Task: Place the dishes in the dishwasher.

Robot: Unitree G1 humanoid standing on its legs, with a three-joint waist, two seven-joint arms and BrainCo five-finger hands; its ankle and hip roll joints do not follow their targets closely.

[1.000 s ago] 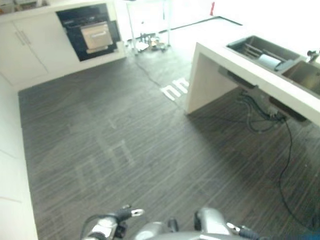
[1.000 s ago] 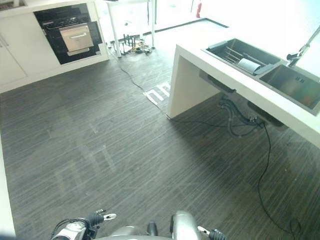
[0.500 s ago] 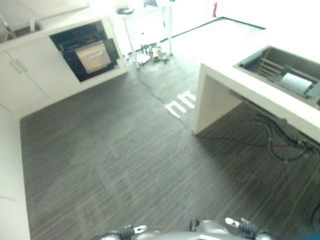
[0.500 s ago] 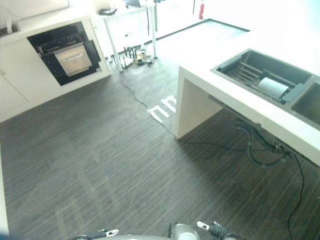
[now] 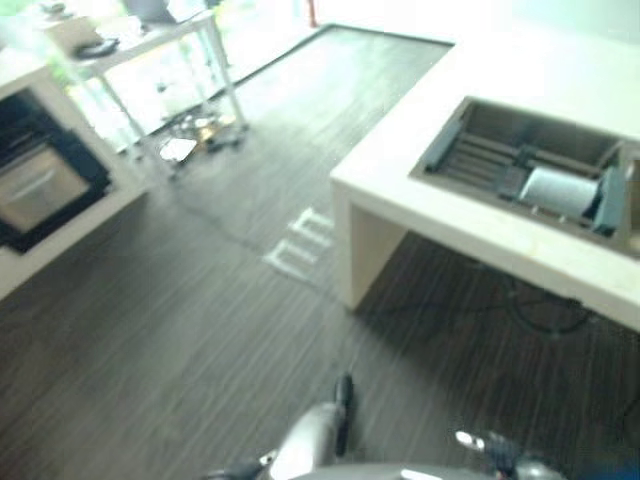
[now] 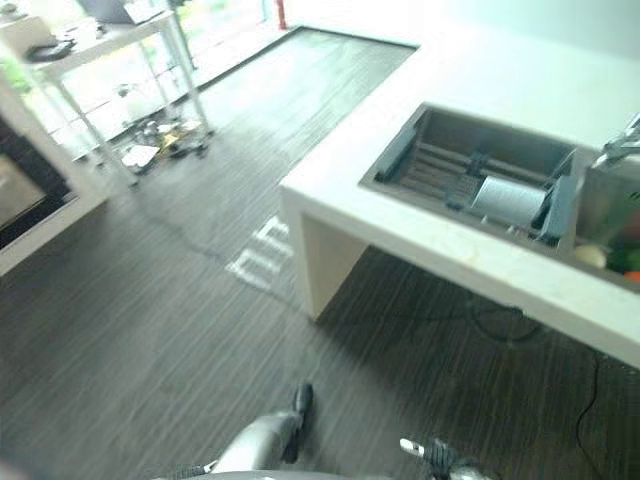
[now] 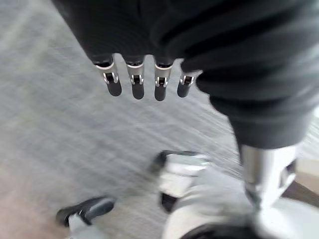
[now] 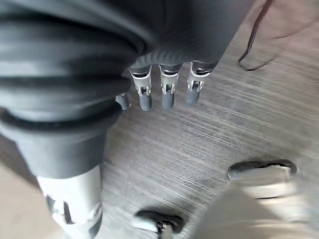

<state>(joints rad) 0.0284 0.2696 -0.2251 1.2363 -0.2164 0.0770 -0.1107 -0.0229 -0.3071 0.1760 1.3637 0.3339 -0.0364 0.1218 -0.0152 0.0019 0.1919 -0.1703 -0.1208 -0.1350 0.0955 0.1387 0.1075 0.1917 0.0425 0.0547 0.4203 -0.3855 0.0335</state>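
Approach is the step in hand: both hands hang empty over the floor, left hand (image 7: 134, 79) and right hand (image 8: 167, 87) with fingers straight. One cylinder (image 6: 508, 201) lies in the sink rack (image 6: 440, 170) on the counter (image 6: 400, 230); you'll need to close in and reach.

Bare dark floor (image 5: 170, 330) ahead, white counter (image 6: 420, 235) blocking the right — open gap beneath it

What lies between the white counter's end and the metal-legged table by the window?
Bare dark striped floor, apart from white floor markings near the white counter; clutter sits under the metal-legged table. Right eye view.
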